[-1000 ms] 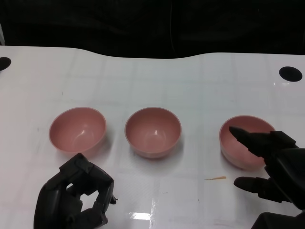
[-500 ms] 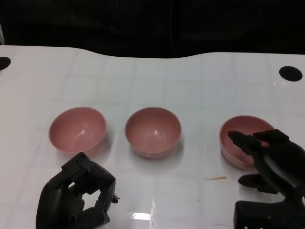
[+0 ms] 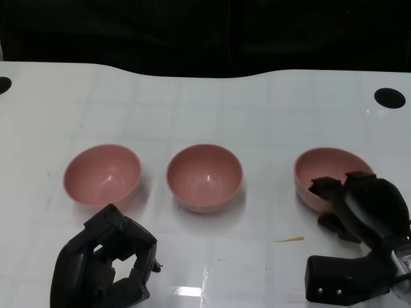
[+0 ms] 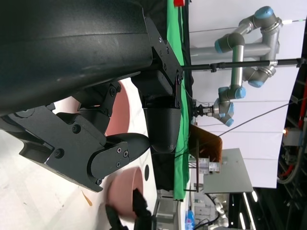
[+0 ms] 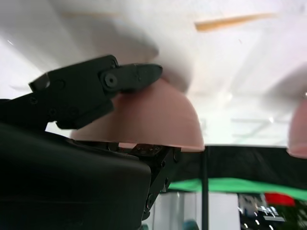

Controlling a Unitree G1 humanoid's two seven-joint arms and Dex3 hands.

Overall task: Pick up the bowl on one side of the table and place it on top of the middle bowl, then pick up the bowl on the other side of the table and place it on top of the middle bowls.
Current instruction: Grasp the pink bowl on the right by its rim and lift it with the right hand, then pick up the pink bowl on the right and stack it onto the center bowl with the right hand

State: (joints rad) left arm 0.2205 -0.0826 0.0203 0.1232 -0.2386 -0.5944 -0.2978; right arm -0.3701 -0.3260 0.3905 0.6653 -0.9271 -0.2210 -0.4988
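Observation:
Three pink bowls stand in a row on the white table (image 3: 257, 115): the left bowl (image 3: 101, 174), the middle bowl (image 3: 204, 176) and the right bowl (image 3: 323, 168). My right hand (image 3: 363, 206) grips the near wall of the right bowl, with fingertips (image 3: 319, 187) over the rim and the thumb outside. In the right wrist view a finger (image 5: 129, 76) presses the outer wall of the right bowl (image 5: 158, 120). The bowl's base is hidden behind the hand. My left hand (image 3: 106, 263) sits curled and empty near the front edge, just in front of the left bowl.
A thin tan sliver (image 3: 291, 240) lies on the table left of my right hand. Black round holes mark the far right (image 3: 390, 97) and far left (image 3: 3, 84) of the table. A dark backdrop lies beyond the far edge.
My right hand has turned and closed in on the near wall of the right bowl, whose far rim now sits a little farther away. The left hand has hardly moved.

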